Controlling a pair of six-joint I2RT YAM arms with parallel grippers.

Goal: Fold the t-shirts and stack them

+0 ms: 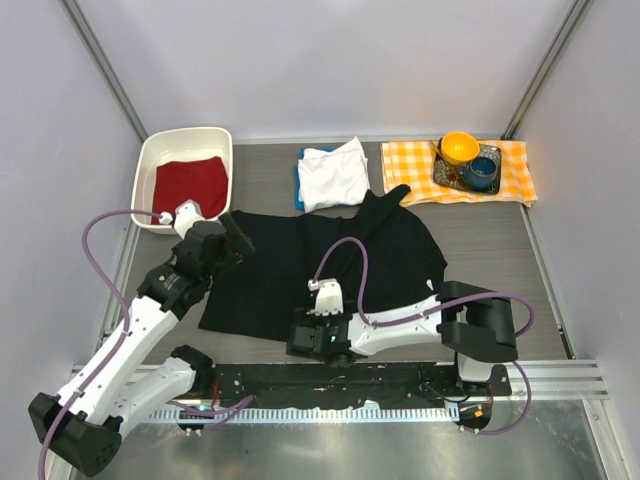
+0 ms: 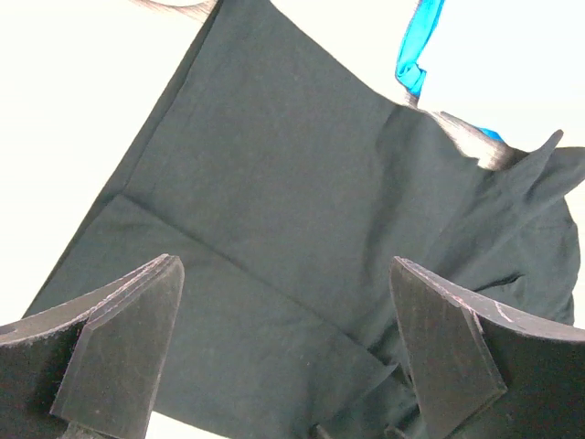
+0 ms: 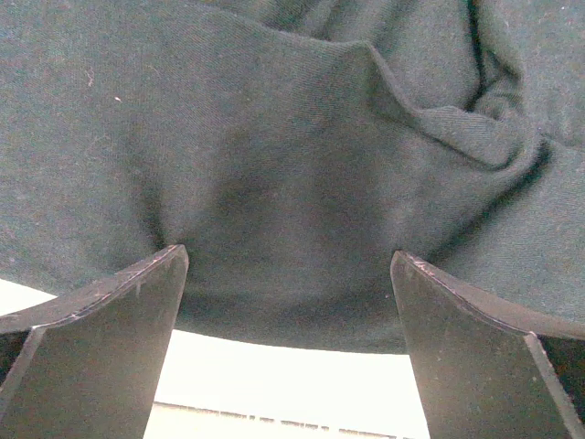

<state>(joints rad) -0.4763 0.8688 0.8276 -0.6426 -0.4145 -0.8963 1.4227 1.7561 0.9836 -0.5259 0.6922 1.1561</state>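
Note:
The black t-shirt (image 1: 290, 275) lies spread over the middle of the table, rumpled toward its right side (image 3: 302, 119). A folded white t-shirt (image 1: 333, 175) rests behind it on a blue one (image 1: 299, 186), whose edge shows in the left wrist view (image 2: 416, 46). My left gripper (image 1: 237, 237) hovers open over the black shirt's far left part (image 2: 274, 183), nothing between its fingers (image 2: 119, 338). At the shirt's near hem, my right gripper (image 1: 303, 340) stands open, its fingers (image 3: 457, 347) straddling the hem edge without holding it.
A white bin (image 1: 150, 165) holding a red cloth (image 1: 190, 185) stands at the back left. An orange-and-white checked cloth (image 1: 410, 160) at the back right carries a tray with an orange bowl (image 1: 459, 147) and a blue cup (image 1: 481, 172). A metal rail (image 1: 400, 385) runs along the near edge.

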